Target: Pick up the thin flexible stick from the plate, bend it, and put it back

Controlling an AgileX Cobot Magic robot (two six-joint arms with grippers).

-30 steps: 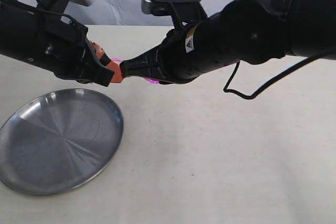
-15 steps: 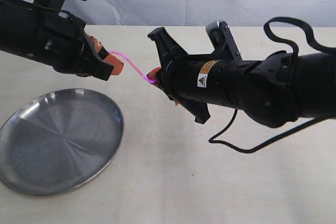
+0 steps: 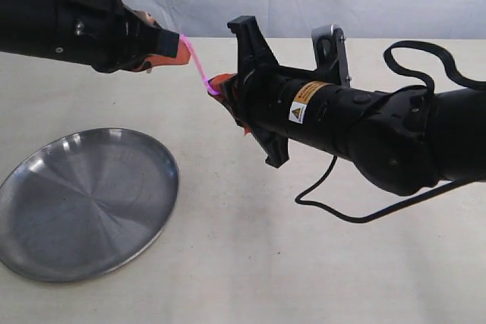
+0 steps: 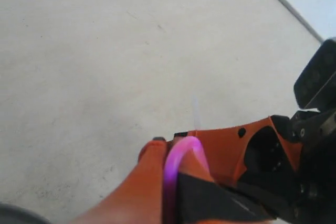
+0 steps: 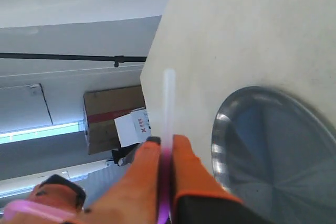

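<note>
Pink stick (image 3: 196,62) strung between both grippers, up off the table (image 3: 266,263)
So the left gripper (image 3: 182,49) is pinched tight on 1 end, the right gripper (image 3: 215,85) is pinched on the other, and the stick runs in a slight curve across the short gap between the 2 orange tips. Metal plate (image 3: 83,202) sits flat on the table below the left arm, well apart from the stick.
</note>
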